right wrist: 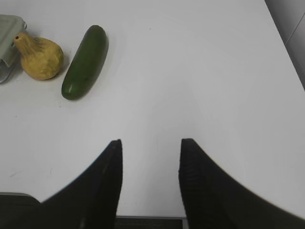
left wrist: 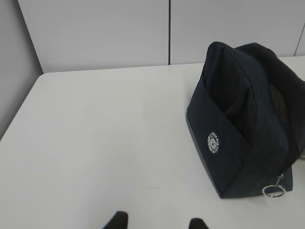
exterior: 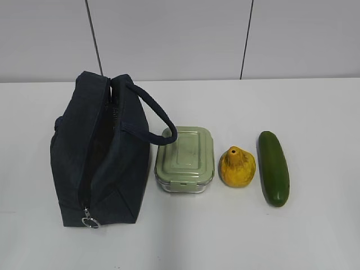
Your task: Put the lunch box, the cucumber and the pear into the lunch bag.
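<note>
The dark navy lunch bag stands at the left of the white table, its top zipper open, its metal ring pull at the near end. It also shows in the left wrist view. To its right lie the lunch box with its sage-green lid, the yellow-orange pear and the dark green cucumber. In the right wrist view the pear and cucumber lie far ahead to the left. My left gripper is open and empty over bare table. My right gripper is open and empty.
The white table ends at a grey panelled wall behind. One bag handle droops over the lunch box's left corner. The table's left edge shows in the left wrist view. Neither arm shows in the exterior view.
</note>
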You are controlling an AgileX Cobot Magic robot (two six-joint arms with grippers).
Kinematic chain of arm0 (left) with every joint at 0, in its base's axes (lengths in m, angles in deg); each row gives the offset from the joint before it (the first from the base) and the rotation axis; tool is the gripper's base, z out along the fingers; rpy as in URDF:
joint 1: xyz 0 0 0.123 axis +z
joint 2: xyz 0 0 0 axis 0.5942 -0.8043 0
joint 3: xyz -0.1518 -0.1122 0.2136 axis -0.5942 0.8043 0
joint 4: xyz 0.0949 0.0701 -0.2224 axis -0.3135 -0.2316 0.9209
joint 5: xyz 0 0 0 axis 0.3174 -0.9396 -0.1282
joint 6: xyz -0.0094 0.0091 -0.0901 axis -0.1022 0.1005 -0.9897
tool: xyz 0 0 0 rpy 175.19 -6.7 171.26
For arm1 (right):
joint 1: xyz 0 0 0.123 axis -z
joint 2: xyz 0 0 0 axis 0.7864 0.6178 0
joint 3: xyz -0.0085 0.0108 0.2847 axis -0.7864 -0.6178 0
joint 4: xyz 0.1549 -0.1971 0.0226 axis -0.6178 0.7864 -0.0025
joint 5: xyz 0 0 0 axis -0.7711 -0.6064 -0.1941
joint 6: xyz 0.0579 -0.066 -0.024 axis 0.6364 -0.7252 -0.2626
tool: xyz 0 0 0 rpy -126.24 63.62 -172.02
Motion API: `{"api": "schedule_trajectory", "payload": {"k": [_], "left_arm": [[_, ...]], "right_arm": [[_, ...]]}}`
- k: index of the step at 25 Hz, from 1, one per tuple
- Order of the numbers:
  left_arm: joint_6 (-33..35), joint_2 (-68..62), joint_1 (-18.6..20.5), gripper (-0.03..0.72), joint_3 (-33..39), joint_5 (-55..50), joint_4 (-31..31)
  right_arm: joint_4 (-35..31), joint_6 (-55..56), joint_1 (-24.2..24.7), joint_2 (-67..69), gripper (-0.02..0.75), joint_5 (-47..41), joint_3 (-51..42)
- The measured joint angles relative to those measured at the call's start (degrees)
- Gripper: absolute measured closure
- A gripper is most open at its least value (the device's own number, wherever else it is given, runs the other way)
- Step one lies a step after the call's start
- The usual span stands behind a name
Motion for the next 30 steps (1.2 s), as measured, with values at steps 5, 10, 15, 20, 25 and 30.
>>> {"api": "schedule_trajectory", "payload": {"k": [5, 10, 15, 20, 25, 30], "left_arm": [[0.0, 0.0, 0.0, 0.447, 0.0, 0.0, 0.0], [0.0, 0.0, 0.0, 0.447, 0.0, 0.0, 0.0], [0.0, 0.0, 0.0, 0.447, 0.0, 0.0, 0.0], [0.0, 0.0, 0.0, 0.447, 0.0, 0.0, 0.0], [0.0, 0.0, 0.0, 0.447, 0.0, 0.0, 0.0], [0.0, 0.0, 0.0, 0.447, 0.0, 0.0, 0.0]], "right_arm": [[-0.1, 0.0, 0.0, 0.0, 0.421, 1.1, 0.5], [-2.6, 0.0, 0.0, 13.1, 0.421, 7.4, 2.5], [-5.6, -0.1, 0.0, 35.8, 0.421, 15.8, 6.5], [-7.3, 0.0, 0.0, 52.9, 0.423, 25.7, 12.7], [-9.4, 0.1, 0.0, 66.3, 0.449, 29.5, 19.9], [-11.6, 0.1, 0.0, 78.5, 0.424, 28.0, 27.3]]}}
